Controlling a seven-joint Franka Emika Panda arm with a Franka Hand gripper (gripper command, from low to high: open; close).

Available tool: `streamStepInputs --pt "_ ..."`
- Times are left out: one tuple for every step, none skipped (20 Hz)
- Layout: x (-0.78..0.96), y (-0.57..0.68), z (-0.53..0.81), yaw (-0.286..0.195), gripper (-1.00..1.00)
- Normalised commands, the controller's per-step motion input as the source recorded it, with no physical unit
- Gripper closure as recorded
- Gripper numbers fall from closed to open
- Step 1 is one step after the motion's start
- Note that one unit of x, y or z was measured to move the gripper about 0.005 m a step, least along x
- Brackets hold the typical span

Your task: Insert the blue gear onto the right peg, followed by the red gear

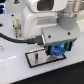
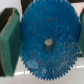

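Note:
The blue gear (image 1: 57, 49) is held between my gripper's (image 1: 56, 49) fingers, just above the grey black-bordered plate (image 1: 39, 58). In the wrist view the blue gear (image 2: 49, 42) fills the frame, with green finger pads (image 2: 9, 42) pressed on both sides of its toothed rim. A light grey round spot (image 2: 48, 44) shows in the gear's centre hole; I cannot tell if it is a peg. One peg shows on the left part of the plate in the exterior view, where the gripper hides the other end of the plate. The red gear is out of view.
The arm's white body (image 1: 42, 17) fills the upper part of the exterior view. A black cable (image 1: 17, 40) runs along the exterior view's left. The white table (image 1: 20, 72) spreads around the plate.

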Motion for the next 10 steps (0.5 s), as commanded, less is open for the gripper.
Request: streamStepInputs --pt "0.06 -0.02 0.36 0.000 1.00" --pt "0.05 -0.02 0.39 0.000 1.00" --pt "0.04 -0.01 0.38 0.000 1.00" --pt "0.05 -0.03 0.34 0.000 1.00" --pt "0.05 -0.04 0.34 0.000 1.00" --pt "0.02 -0.05 0.22 0.000 1.00" --pt "0.05 -0.04 0.29 0.000 1.00" --pt "0.04 -0.05 0.14 0.000 1.00" --pt "0.04 -0.05 0.08 0.000 1.00" --pt "0.07 -0.11 0.07 0.000 1.00"
